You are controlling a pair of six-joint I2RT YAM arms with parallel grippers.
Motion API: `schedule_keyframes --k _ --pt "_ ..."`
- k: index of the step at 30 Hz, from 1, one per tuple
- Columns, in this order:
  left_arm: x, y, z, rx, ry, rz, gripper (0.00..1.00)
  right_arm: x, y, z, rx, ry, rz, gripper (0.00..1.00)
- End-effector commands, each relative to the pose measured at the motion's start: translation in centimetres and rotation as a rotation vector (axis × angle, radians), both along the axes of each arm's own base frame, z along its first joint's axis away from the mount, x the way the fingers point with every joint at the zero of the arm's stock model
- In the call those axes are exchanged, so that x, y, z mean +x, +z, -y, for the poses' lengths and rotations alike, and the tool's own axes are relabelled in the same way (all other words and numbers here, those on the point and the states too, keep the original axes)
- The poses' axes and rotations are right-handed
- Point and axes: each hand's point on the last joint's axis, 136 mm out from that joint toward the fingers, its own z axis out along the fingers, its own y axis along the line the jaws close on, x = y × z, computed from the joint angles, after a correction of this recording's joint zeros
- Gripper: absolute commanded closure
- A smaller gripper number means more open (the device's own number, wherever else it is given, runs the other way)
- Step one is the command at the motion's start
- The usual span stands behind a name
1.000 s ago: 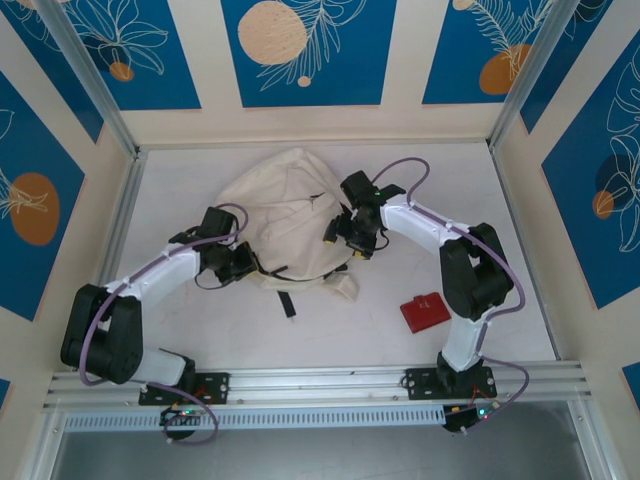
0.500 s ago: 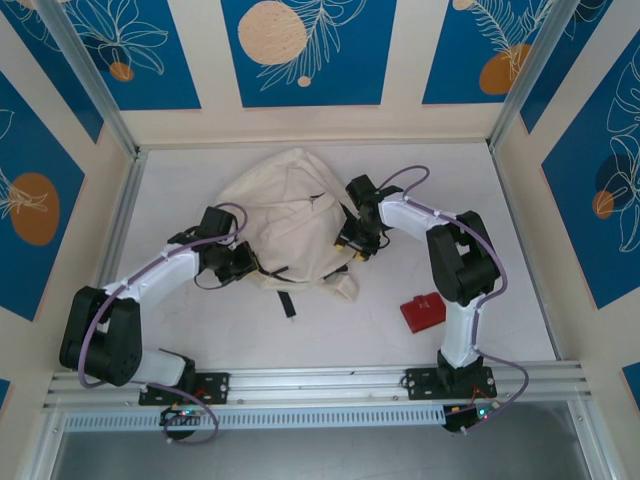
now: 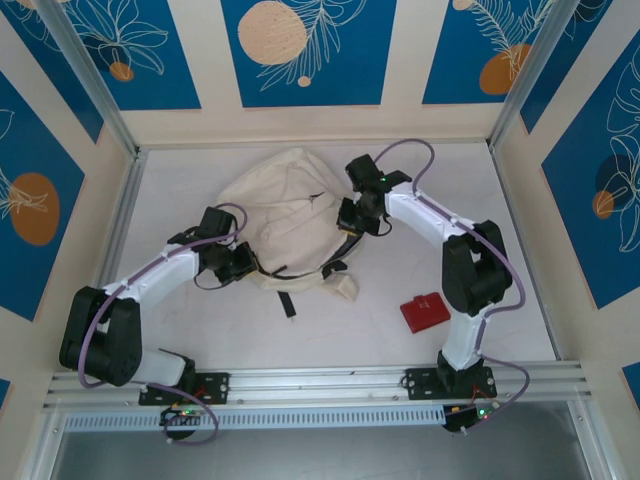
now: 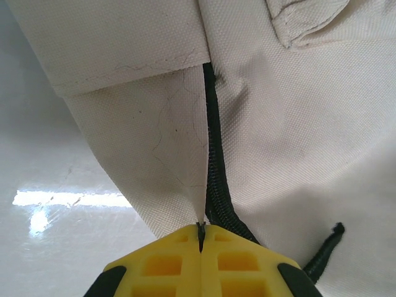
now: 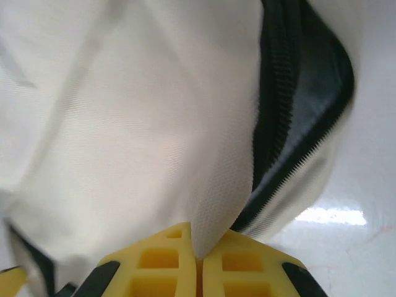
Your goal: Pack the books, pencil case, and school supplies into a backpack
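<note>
The left gripper (image 4: 201, 232) is pressed together, pinching a fold of the cream backpack (image 3: 285, 215) beside its black zipper (image 4: 213, 154). The right gripper (image 5: 198, 250) pinches cloth at the bag's opposite edge. The backpack lies mid-way across the white table (image 3: 480, 200), with a red flat item (image 3: 425, 311) well apart.

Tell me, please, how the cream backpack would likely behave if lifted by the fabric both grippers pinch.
Probably floppy: the backpack lies crumpled, and its cloth folds into pleats where the left gripper and right gripper pinch it. It would likely sag between them. The woven fabric looks grippy, so slipping seems unlikely.
</note>
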Motion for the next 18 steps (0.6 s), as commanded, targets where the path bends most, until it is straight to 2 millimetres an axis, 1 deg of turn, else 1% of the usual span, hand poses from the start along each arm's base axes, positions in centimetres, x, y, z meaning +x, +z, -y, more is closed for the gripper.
schedule_keyframes --k 1,3,6,10,13,14,15,16,18 --pt "-0.7 -0.1 -0.4 -0.002 -0.011 -0.013 1.0 2.6 4.9 -0.9 0.031 0.112 0.215 0.92" --pt "-0.8 -0.2 -0.3 -0.006 -0.013 -0.013 1.0 3.4 5.2 -1.1 0.031 0.146 0.27 0.92" --pt "-0.6 -0.2 0.1 -0.03 -0.023 -0.009 1.0 4.6 4.0 -0.5 0.014 0.159 0.323 0.92" --pt "-0.6 -0.4 0.6 -0.055 -0.033 -0.015 1.0 5.9 0.7 1.8 -0.027 0.117 0.311 0.91" --pt "-0.5 -0.3 0.9 -0.072 -0.043 -0.011 1.0 6.1 -1.7 2.8 -0.042 0.103 0.267 0.88" --pt "-0.4 -0.2 1.2 -0.082 -0.049 -0.007 1.0 5.9 -2.1 2.9 -0.039 0.105 0.248 0.85" --pt "-0.4 -0.1 1.4 -0.092 -0.053 -0.006 1.0 5.5 -2.3 2.8 -0.028 0.108 0.228 0.8" --pt "-0.3 0.0 1.5 -0.1 -0.056 -0.003 1.0 5.1 -2.0 2.7 -0.021 0.11 0.218 0.74" --pt "-0.2 0.3 1.8 -0.118 -0.06 0.007 1.0 4.0 -0.8 2.9 -0.031 0.092 0.206 0.56"
